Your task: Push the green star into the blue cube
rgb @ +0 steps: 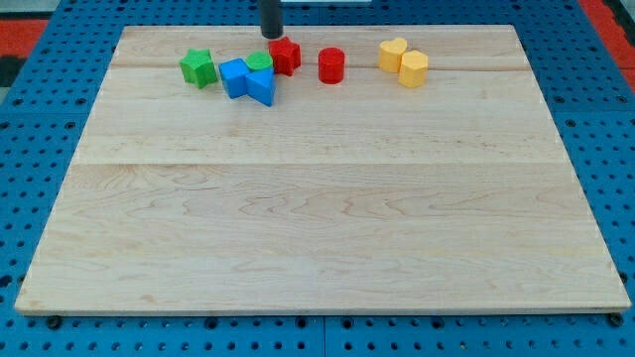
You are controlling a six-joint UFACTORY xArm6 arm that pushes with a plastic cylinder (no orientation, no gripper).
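Observation:
The green star lies near the view's top left on the wooden board. To its right sits the blue cube, a small gap apart from the star. A second blue block touches the cube on its right, and a green block peeks out behind the two. My tip is at the view's top, just above and left of a red block, to the right of the green star and above the blue cube.
A red cylinder stands right of the red block. Two yellow blocks touch each other further right. The wooden board rests on a blue perforated base.

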